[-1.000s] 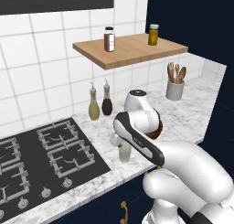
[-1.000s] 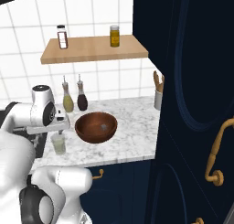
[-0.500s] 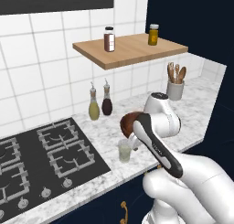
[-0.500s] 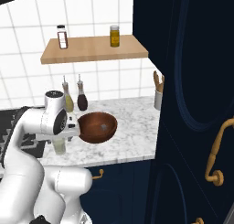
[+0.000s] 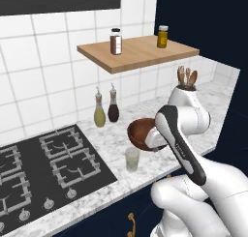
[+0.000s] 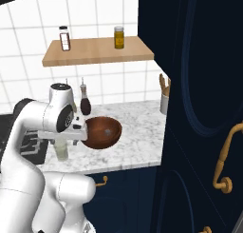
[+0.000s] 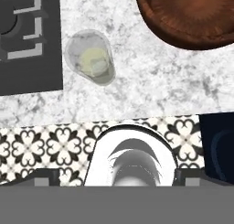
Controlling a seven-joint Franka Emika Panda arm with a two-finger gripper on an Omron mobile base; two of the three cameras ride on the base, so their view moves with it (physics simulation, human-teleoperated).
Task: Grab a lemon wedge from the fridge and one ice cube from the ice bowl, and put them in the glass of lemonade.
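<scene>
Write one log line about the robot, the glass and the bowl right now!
gripper: open, empty | glass of lemonade: on counter, beside stove | ice bowl: beside glass

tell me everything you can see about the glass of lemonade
The glass of lemonade is a small clear tumbler holding pale yellow-green liquid, with a lighter lump in the liquid in the hand view; what it is I cannot tell. It stands upright on the grey-white marbled counter, near its front edge, between the black stove and the dark brown ice bowl. It is apart from both. Nothing touches it but the counter under it.
</scene>
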